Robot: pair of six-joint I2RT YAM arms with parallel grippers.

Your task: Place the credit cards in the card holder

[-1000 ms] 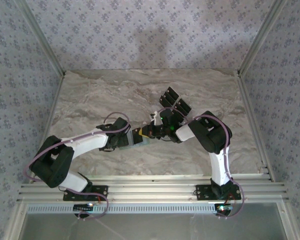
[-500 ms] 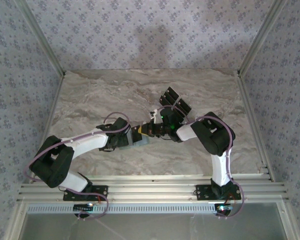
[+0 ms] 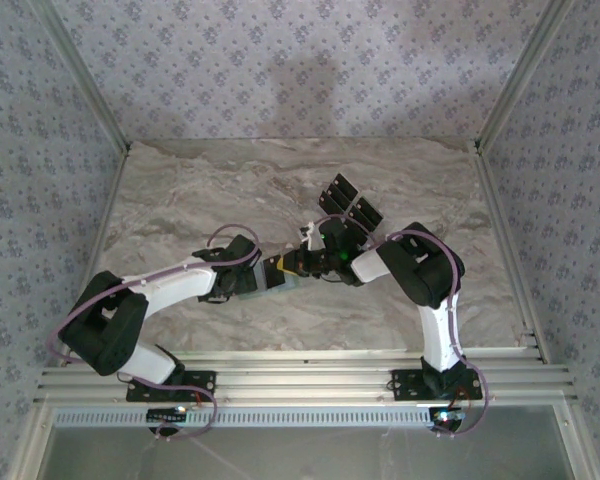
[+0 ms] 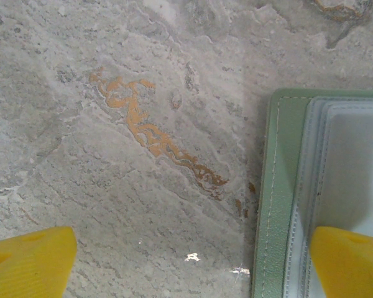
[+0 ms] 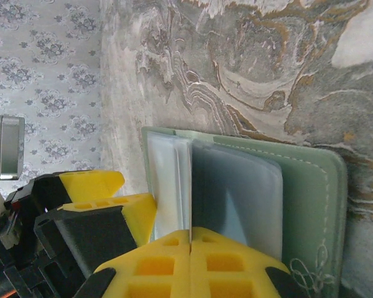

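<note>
The pale green card holder (image 5: 311, 186) lies open on the marble, its clear sleeves facing up. My right gripper (image 5: 191, 239) is shut on one thin dark card (image 5: 191, 186), which stands upright and edge-on. In the top view that gripper (image 3: 293, 263) meets my left gripper (image 3: 267, 276) over the card holder (image 3: 285, 285). The left gripper (image 4: 186, 264) is wide open, with one yellow fingertip (image 4: 348, 261) over the card holder's (image 4: 280, 186) inner sleeves and the other on bare marble. Several dark credit cards (image 3: 338, 190) lie behind the right gripper.
The left gripper's yellow fingers (image 5: 133, 214) sit right beside the holder's left edge in the right wrist view. Patterned walls and metal posts (image 3: 505, 90) enclose the marble table (image 3: 180, 200). A metal rail (image 3: 300, 380) runs along the near edge.
The right gripper shifted slightly left towards the left gripper half a second ago and has come back. The left arm has not moved.
</note>
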